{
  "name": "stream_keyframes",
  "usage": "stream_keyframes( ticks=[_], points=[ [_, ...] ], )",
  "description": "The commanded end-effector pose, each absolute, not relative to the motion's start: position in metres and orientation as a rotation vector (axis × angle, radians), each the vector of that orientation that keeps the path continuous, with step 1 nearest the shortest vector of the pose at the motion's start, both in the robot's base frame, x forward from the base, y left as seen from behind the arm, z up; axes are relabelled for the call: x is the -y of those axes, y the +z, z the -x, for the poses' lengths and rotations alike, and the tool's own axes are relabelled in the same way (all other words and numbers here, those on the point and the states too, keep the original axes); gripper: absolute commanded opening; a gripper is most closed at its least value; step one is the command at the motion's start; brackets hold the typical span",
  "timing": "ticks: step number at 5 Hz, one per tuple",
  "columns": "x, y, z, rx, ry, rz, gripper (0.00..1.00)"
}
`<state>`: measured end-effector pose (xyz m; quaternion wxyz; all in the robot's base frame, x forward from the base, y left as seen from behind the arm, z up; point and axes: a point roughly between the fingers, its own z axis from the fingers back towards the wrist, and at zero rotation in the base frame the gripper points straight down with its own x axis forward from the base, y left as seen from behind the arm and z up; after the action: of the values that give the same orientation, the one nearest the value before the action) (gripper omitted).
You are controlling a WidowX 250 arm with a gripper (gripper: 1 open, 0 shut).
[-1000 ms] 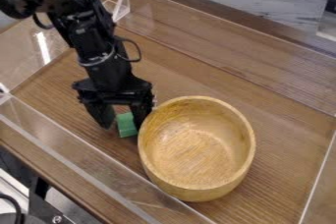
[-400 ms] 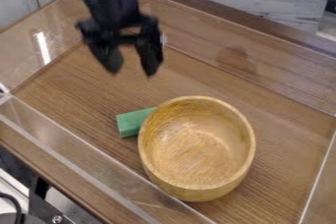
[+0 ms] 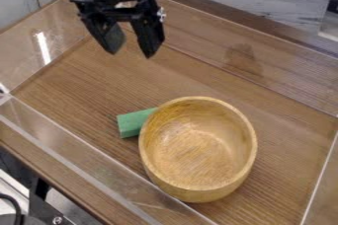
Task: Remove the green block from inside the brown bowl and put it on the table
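The green block (image 3: 134,121) lies flat on the table (image 3: 93,81), touching the left outer side of the brown bowl (image 3: 199,148). The bowl stands upright with nothing showing inside it. My gripper (image 3: 129,37) hangs well above the table at the upper left, up and to the left of the block. Its two black fingers (image 3: 149,34) point down and stand wide apart with nothing between them.
Clear plastic walls (image 3: 79,170) run along the table's near and left edges, and another runs along the back. A pale marbled surface (image 3: 278,2) lies beyond the back wall.
My gripper was down around the green block beside the bowl. It has since risen straight up, leaving the block lying on the table. Its fingers stayed apart.
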<state>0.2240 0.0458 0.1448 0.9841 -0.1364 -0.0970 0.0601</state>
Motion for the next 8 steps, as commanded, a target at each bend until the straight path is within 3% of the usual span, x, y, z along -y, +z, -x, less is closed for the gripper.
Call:
stream_keyframes(
  ticks=[1,3,5,8],
  points=[
    [-0.043,0.149,-0.221,0.22,0.111,0.258,1.0],
    [-0.031,0.156,-0.214,0.212,0.082,0.252,1.0],
    [-0.033,0.157,-0.214,0.182,-0.129,0.27,1.0],
    [-0.045,0.153,-0.217,0.188,-0.067,0.273,1.0]
  ],
)
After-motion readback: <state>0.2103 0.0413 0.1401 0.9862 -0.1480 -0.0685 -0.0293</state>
